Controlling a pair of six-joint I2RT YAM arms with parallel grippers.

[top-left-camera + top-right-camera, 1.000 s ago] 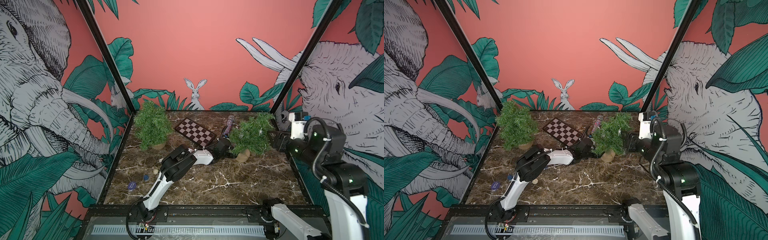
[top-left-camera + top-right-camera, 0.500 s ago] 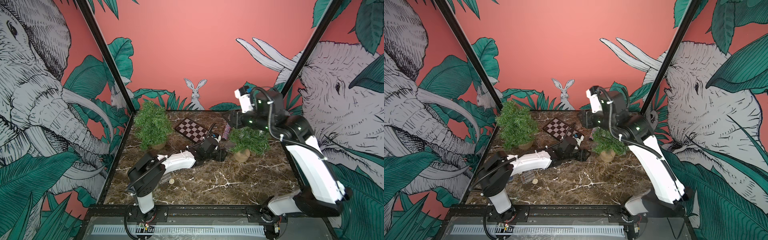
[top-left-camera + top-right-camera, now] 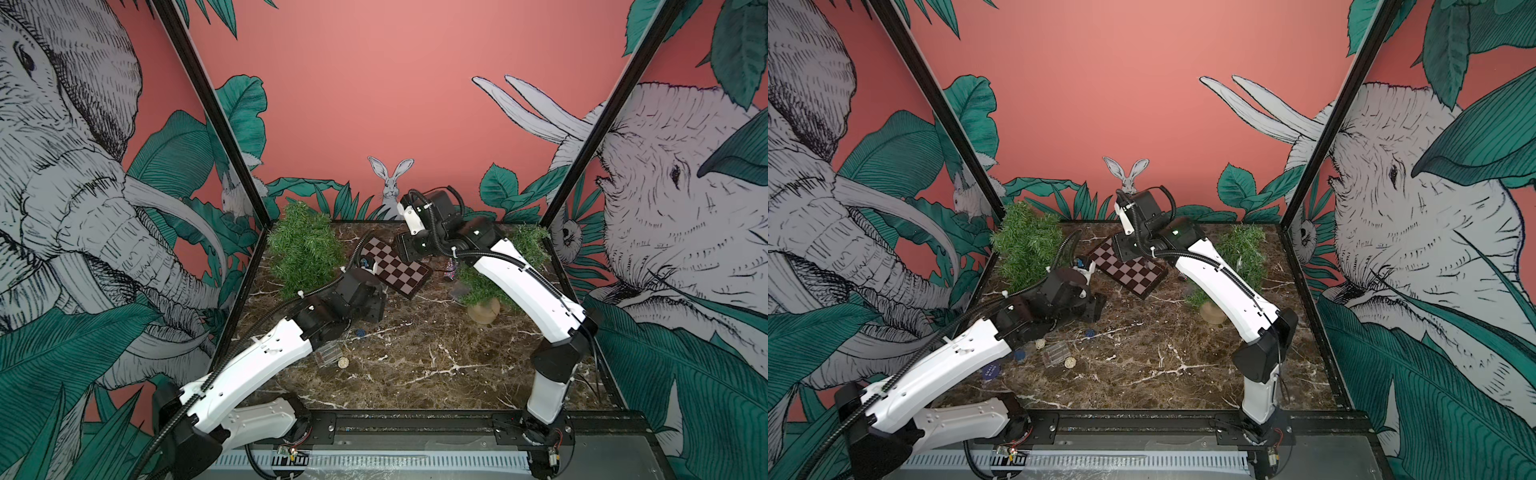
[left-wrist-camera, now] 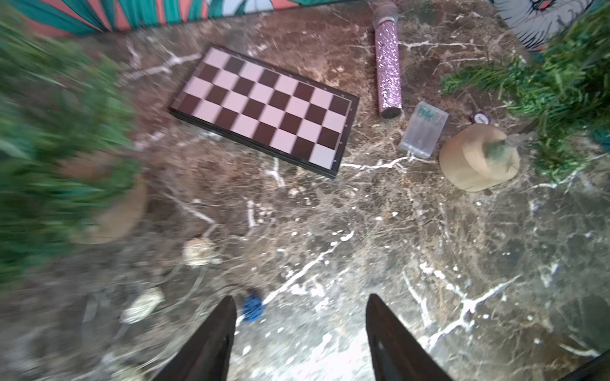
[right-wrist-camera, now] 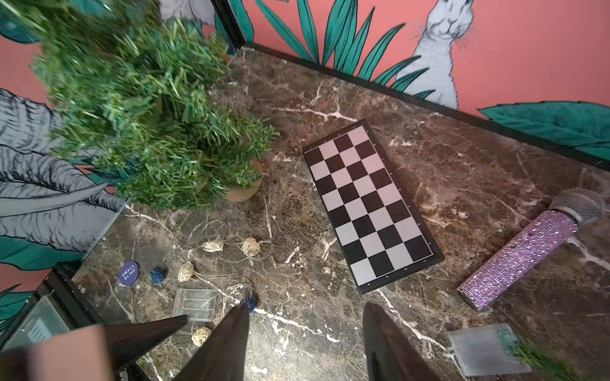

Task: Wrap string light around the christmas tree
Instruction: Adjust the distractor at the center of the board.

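The string light lies slack on the marble table in front of the left tree, looped, with no single direction. It shows four pale balls and two blue balls.

Two trees stand on wooden bases, and the right arm partly hides the right tree. Between them lie one chessboard, one glittery microphone and two clear battery boxes.

The left gripper and right gripper hover with fingers apart, holding nothing.
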